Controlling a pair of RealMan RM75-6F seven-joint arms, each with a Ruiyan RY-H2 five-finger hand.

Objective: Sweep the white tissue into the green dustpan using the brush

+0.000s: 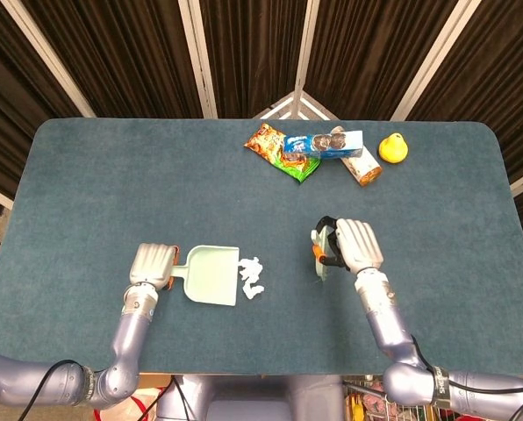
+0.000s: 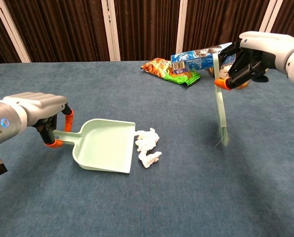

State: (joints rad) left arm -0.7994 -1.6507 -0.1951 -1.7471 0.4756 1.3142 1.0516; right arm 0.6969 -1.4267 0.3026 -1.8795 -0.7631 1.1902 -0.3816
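Note:
The green dustpan [image 1: 211, 275] [image 2: 106, 148] lies flat on the table, its open lip against the crumpled white tissue [image 1: 251, 274] [image 2: 147, 146]. My left hand [image 1: 153, 264] [image 2: 36, 111] grips the dustpan's handle at the left. My right hand [image 1: 351, 245] [image 2: 258, 49] holds the pale green brush [image 2: 220, 106] [image 1: 321, 256] upright, bristles down just above the cloth. The brush hangs well to the right of the tissue, with bare table between them.
At the back of the blue table [image 1: 112, 184] lie an orange snack bag [image 1: 275, 146], a blue packet [image 1: 325, 143], a small box [image 1: 363, 165] and a yellow fruit-like object [image 1: 393, 148]. Dark curtains stand behind the table.

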